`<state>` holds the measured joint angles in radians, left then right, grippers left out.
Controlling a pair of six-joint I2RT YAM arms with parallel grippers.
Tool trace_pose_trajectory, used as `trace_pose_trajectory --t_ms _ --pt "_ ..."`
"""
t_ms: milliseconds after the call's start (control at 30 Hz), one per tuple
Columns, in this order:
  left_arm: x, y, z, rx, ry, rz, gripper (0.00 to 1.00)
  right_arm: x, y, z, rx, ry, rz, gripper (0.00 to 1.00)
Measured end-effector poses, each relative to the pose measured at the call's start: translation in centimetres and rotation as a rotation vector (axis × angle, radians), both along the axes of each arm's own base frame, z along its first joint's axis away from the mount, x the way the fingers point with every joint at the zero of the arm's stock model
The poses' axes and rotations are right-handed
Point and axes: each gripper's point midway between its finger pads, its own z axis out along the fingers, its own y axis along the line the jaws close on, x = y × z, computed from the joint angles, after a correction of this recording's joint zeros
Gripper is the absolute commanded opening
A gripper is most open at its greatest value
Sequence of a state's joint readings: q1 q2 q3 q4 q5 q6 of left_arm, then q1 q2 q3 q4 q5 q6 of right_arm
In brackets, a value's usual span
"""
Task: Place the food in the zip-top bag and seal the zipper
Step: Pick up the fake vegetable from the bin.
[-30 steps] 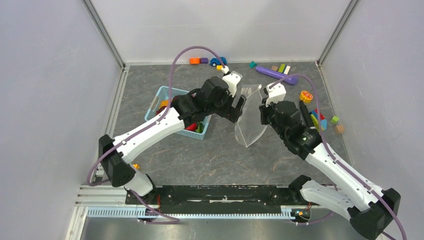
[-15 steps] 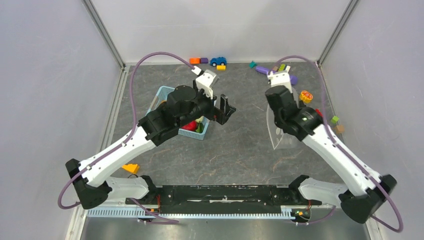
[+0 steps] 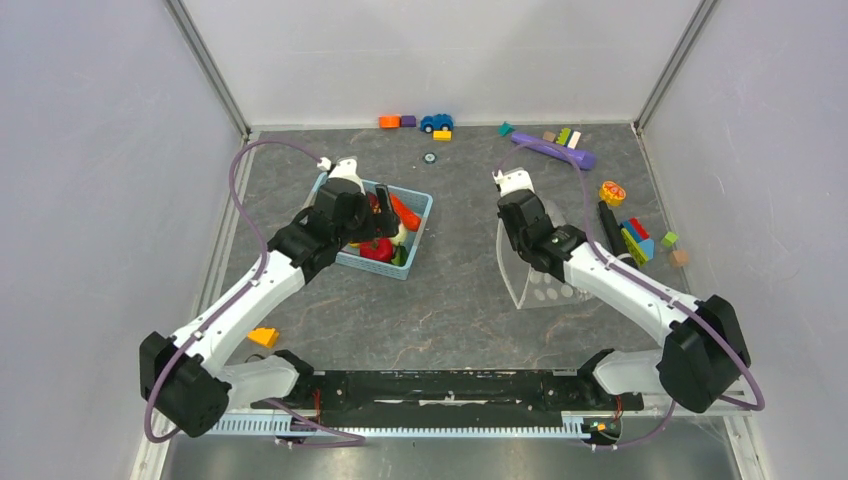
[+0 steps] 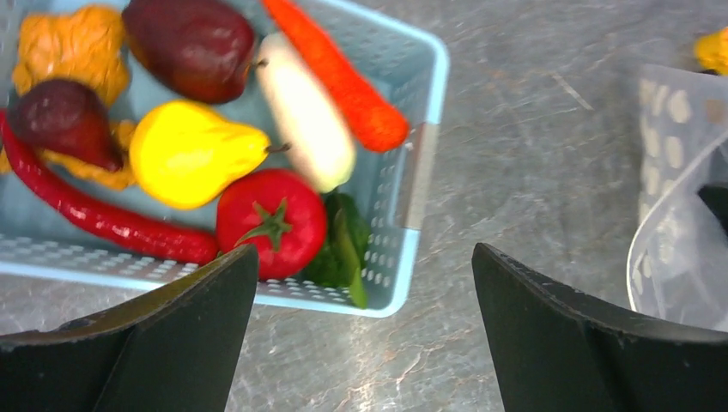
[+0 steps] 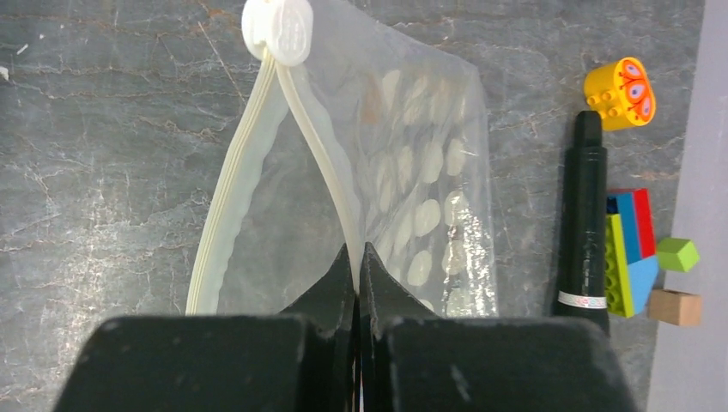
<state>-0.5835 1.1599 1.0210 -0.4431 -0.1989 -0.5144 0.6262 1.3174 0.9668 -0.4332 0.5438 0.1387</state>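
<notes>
Grey marbled worktop [image 3: 460, 300], pale walls. Toward its far-left corner the basket [image 4: 421, 172] holds the food, with the tomato [image 4: 275, 219] at its near wall. The left claw [image 4: 362, 257] hangs above it, spread wide and empty. Toward the right edge the right claw [image 5: 356, 257] is clamped on one lip of the zipper [image 5: 232, 197], propping the zip-top bag [image 5: 429, 172] open. This looks like the loading step. Next, the left claw must drop squarely over one piece and close.

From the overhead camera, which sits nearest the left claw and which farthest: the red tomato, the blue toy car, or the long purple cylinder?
1. Red tomato, in the blue basket directly beneath the open left gripper.
2. Blue toy car, by the back wall.
3. Purple cylinder, at the back right.
</notes>
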Motion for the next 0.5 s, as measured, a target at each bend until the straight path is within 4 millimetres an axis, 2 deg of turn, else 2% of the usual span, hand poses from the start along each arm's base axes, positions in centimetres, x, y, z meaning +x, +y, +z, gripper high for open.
trace_pose_trajectory --t_ms 100,233,333,500 --pt "0.1 1.4 -2.6 0.004 0.072 0.047 1.00 -0.3 0.0 -1.4 0.012 -0.014 0.018 0.00" --pt "0.0 1.2 -5.1 0.023 0.142 0.039 0.99 -1.1 -0.3 -2.3 0.032 -0.027 0.036 0.00" --pt "0.2 1.3 -6.6 0.053 0.179 0.047 0.93 -0.9 0.0 -1.7 0.060 -0.059 0.046 0.00" --pt "0.5 2.8 -9.7 0.151 0.250 0.105 0.84 -0.2 0.4 -0.4 0.095 -0.113 0.049 0.00"
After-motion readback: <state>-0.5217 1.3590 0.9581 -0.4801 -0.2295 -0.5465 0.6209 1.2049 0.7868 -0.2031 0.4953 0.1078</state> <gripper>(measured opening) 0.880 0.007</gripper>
